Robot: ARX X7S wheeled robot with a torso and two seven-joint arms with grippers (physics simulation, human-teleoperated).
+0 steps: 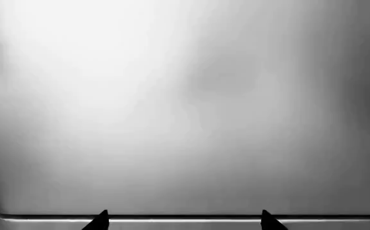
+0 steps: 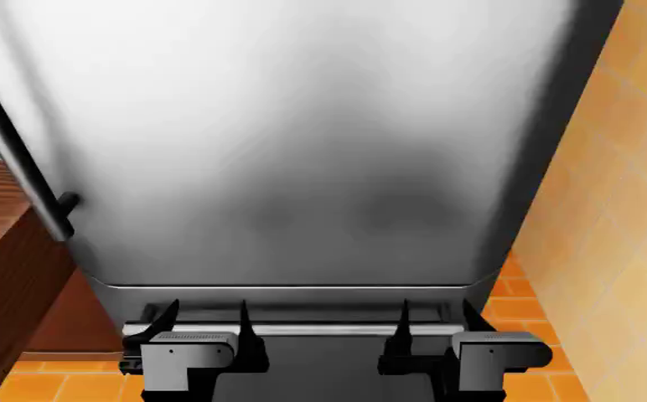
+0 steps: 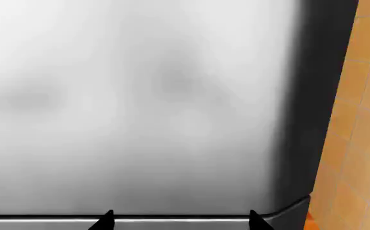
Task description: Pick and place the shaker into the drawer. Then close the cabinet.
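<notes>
Left gripper (image 2: 204, 322): nearest you at lower left, jaws apart, holding nothing
Right gripper (image 2: 432, 322): at lower right, jaws apart, also empty
Wooden cabinet (image 2: 11, 276): reddish-brown side at your far left, low
Steel appliance (image 2: 301, 142): fills the middle, dark bar handle (image 2: 22, 159) on its left
Tiled wall (image 2: 625, 193): orange, at right
Shaker: not in view
Progress: nothing looks done yet; you must find the shaker, place it, then close the cabinet
</notes>
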